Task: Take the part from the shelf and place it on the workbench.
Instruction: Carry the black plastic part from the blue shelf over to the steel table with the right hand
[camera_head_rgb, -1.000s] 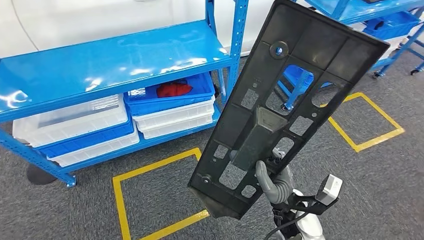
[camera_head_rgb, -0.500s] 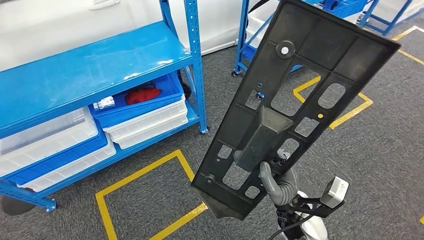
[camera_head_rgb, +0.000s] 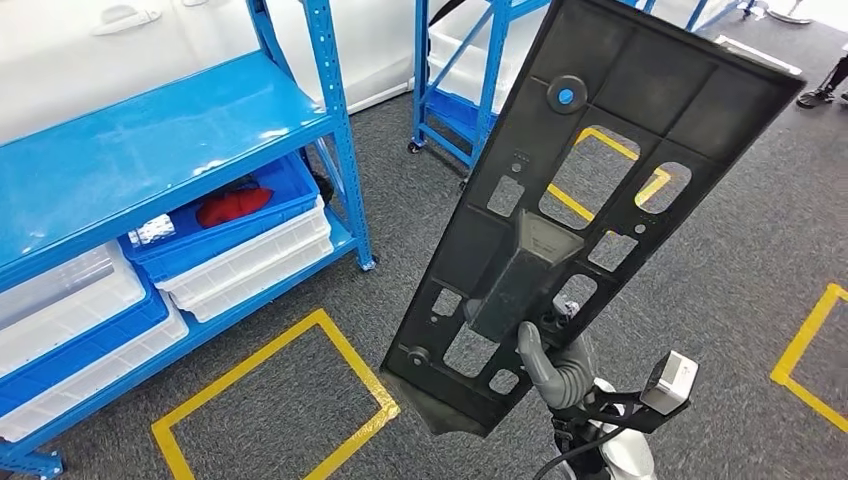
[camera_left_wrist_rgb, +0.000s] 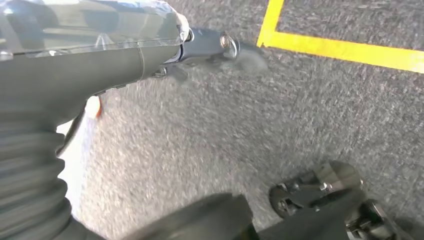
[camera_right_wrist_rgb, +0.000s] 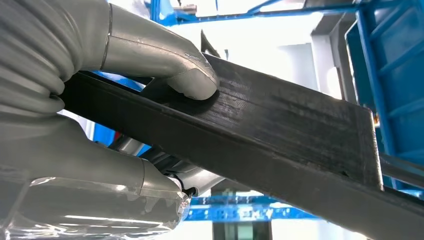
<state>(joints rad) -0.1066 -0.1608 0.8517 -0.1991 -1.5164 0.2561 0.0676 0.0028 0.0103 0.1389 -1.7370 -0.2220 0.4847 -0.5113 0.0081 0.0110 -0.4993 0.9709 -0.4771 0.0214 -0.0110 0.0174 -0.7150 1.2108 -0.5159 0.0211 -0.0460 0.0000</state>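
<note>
The part (camera_head_rgb: 600, 200) is a long black plastic panel with several cut-outs and a raised block in its middle. It stands nearly upright and leans away to the right, in the air in front of me. My right hand (camera_head_rgb: 555, 370) grips it near its lower end, thumb on the near face. In the right wrist view the grey thumb (camera_right_wrist_rgb: 165, 60) presses on the part's dark edge (camera_right_wrist_rgb: 280, 135), with fingers underneath. My left hand (camera_left_wrist_rgb: 100, 55) hangs over grey carpet and holds nothing, its dark fingers stretched out.
A blue steel shelf (camera_head_rgb: 150, 150) stands at the left, with a blue bin (camera_head_rgb: 235, 205) holding something red and white bins (camera_head_rgb: 245, 265) below. A second blue rack (camera_head_rgb: 470, 70) stands behind. Yellow tape squares (camera_head_rgb: 270, 400) mark the grey carpet. A person's shoe (camera_head_rgb: 825, 90) shows far right.
The whole view has swung to the right: the blue shelf has slid left in the picture and more carpet shows. The part sits the same way in my right hand.
</note>
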